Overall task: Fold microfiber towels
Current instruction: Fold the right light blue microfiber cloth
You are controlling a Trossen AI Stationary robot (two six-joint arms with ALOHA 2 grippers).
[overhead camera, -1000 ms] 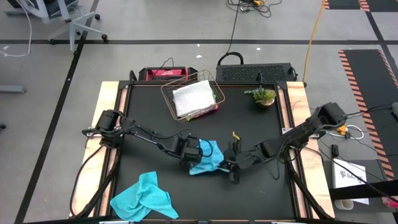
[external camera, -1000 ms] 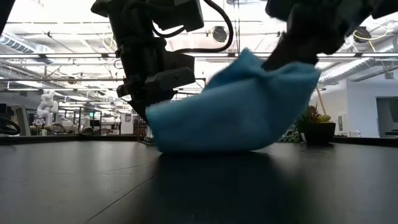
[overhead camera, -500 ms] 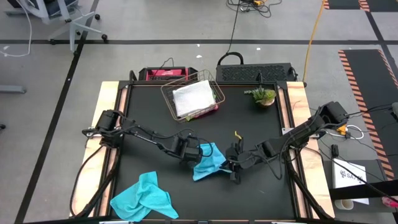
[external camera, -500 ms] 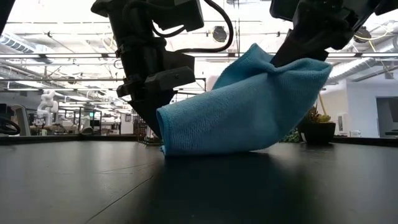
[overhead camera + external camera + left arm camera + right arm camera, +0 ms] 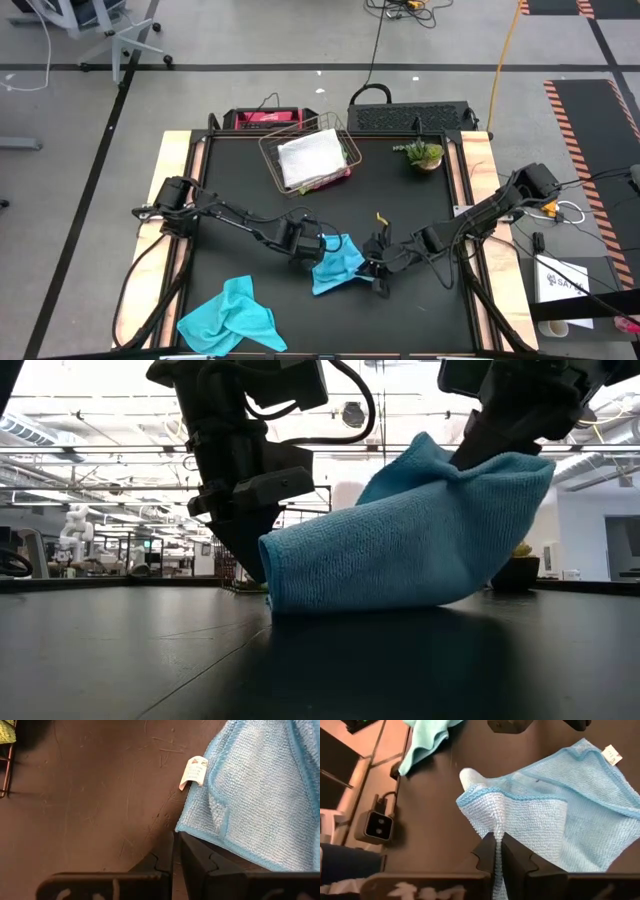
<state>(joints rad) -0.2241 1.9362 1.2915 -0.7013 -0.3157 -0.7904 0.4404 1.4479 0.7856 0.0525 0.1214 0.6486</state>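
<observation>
A turquoise towel [image 5: 335, 266] lies bunched at the table's middle, and its lower part rests on the black table top [image 5: 360, 595]. My right gripper [image 5: 373, 268] is shut on the towel's right side and holds that side raised. My left gripper [image 5: 308, 247] is shut and points down just left of the towel; the towel's corner [image 5: 181, 826] lies right at its tips. A second turquoise towel [image 5: 230, 318] lies crumpled at the near left. A light grey towel [image 5: 305, 157] lies on top of the pile in the copper wire basket [image 5: 340, 135]. My left gripper: the towel's corner [image 5: 179, 827] lies at its shut fingertips, and I cannot tell whether they touch it. My right gripper pinches a gathered fold of the towel [image 5: 496, 826] between its two fingers. The fingers slant down from the table's right side. The held part is lifted [image 5: 470, 465] and the cloth drapes down from it to the table.
The wire basket with folded cloths stands at the far middle. A small potted plant [image 5: 424, 155] stands at the far right. The table-height camera [image 5: 378, 826] sits at the table's edge. Bare black table top [image 5: 250, 190] lies between the basket and the arms.
My right gripper has moved a little toward the table's near edge and right, still holding the towel. The towel's left end has slid a little along the table and lies right at my left gripper's tips. The raised part has stayed up.
</observation>
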